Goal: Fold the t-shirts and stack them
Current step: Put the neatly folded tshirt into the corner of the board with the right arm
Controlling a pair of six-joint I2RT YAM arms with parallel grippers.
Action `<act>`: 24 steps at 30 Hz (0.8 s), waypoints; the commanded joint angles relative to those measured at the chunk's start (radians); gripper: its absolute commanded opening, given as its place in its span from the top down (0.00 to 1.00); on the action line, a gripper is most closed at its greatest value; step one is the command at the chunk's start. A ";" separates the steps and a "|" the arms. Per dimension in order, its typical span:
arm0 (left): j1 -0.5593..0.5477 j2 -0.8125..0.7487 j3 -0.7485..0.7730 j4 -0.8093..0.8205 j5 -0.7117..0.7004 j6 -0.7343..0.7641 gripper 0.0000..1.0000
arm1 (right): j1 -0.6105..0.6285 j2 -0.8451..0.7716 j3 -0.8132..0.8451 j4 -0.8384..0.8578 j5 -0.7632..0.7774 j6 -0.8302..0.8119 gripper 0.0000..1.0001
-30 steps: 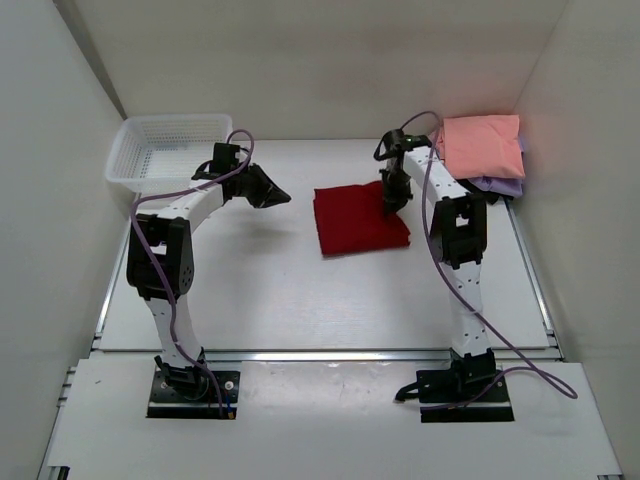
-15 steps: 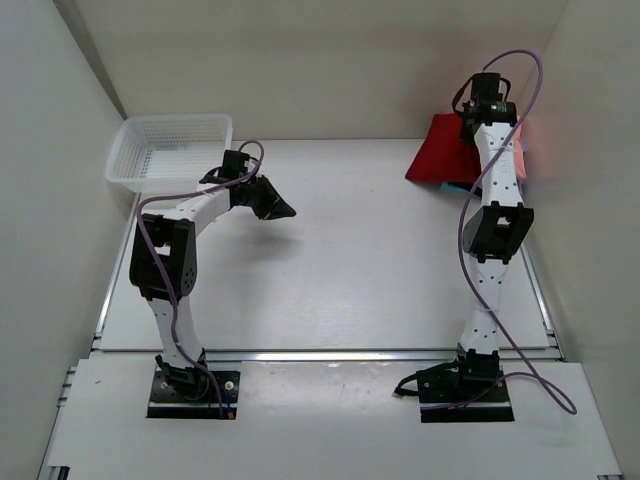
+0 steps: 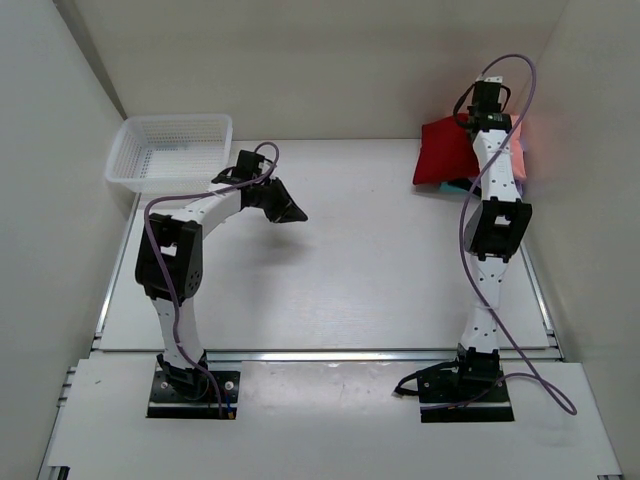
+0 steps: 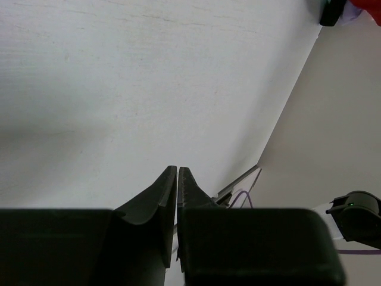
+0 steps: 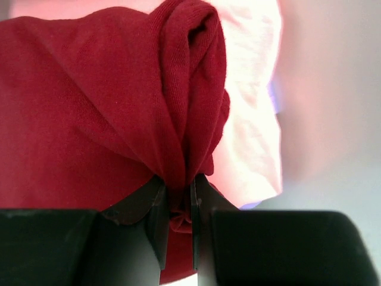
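My right gripper (image 3: pixel 474 130) is shut on the folded dark red t-shirt (image 3: pixel 443 152) and holds it at the back right, over the stack. In the right wrist view the red t-shirt (image 5: pixel 107 101) bunches between the fingers (image 5: pixel 153 205), with the salmon pink t-shirt (image 5: pixel 253 119) under it and a sliver of lavender (image 5: pixel 250 205) below. The pink cloth shows past the arm in the top view (image 3: pixel 521 150). My left gripper (image 3: pixel 292 211) is shut and empty above the bare table, left of centre; its fingertips (image 4: pixel 177 173) meet.
A white mesh basket (image 3: pixel 170 150) stands at the back left, behind my left arm. White walls close in the table on the left, back and right. A metal rail (image 3: pixel 330 353) runs along the table's near edge.
My right gripper has lifted the red t-shirt off the table's centre and carried it to the back-right stack. My left gripper has moved slightly right.
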 commanded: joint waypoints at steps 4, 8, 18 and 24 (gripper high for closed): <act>-0.013 0.004 0.030 0.025 0.019 -0.009 0.84 | -0.049 -0.120 -0.015 0.255 0.091 -0.032 1.00; -0.008 0.004 0.023 0.027 0.017 -0.009 0.84 | -0.057 -0.116 0.038 0.277 0.094 -0.029 1.00; 0.001 0.024 0.020 0.042 0.016 -0.017 0.85 | -0.095 -0.166 -0.003 0.358 0.088 -0.028 1.00; 0.002 0.036 0.026 0.047 0.016 -0.025 0.84 | -0.125 -0.149 -0.029 0.387 0.056 -0.023 1.00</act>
